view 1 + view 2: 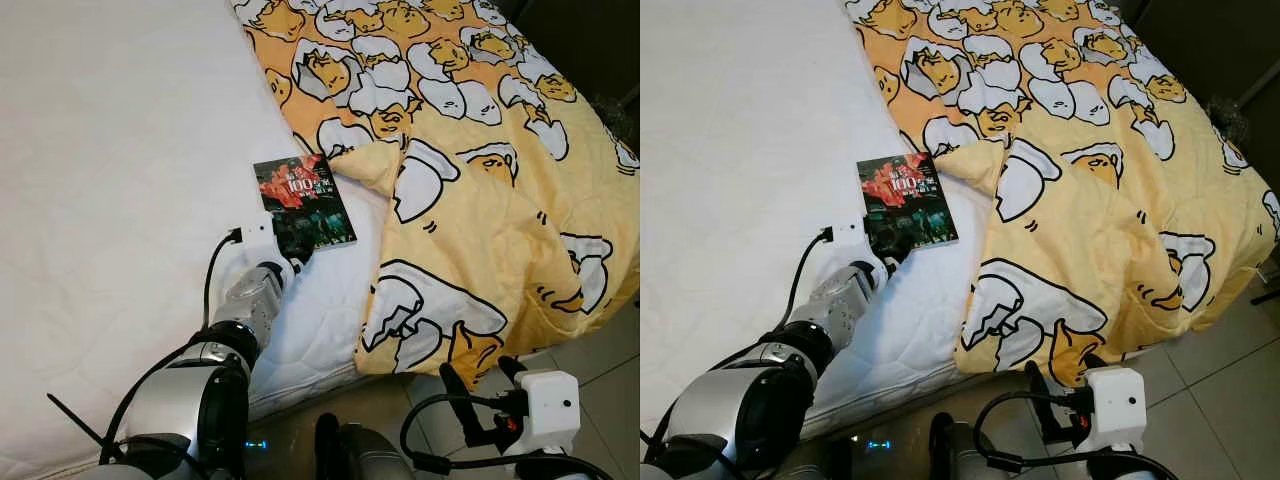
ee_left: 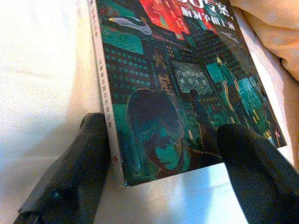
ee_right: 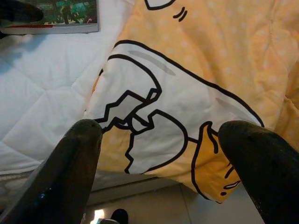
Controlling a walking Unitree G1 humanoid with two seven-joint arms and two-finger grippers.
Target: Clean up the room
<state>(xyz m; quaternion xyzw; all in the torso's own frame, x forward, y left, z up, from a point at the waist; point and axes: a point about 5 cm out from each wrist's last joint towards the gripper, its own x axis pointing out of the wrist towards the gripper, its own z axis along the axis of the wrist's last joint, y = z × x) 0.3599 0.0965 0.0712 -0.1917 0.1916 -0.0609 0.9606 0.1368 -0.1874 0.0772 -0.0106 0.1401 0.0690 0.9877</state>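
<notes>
- A book (image 1: 304, 202) with a dark cover in red and teal lies flat on the white mattress (image 1: 110, 170), just beside the turned-back edge of a yellow blanket (image 1: 480, 190) printed with cartoon egg figures.
- The left gripper (image 1: 296, 252) is stretched out over the mattress and sits at the book's near edge. In the left wrist view its fingers (image 2: 79, 163) are spread wide: one lies on the sheet against the book's spine side, the other rests near the opposite near corner (whether it touches the cover I cannot tell). Nothing is clamped between them.
- The right gripper (image 1: 485, 400) hangs low by the foot of the bed, above the tiled floor (image 1: 600, 360). Its fingers (image 3: 70, 168) stand well apart and hold nothing; past them the blanket's hanging edge drapes over the mattress side.
</notes>
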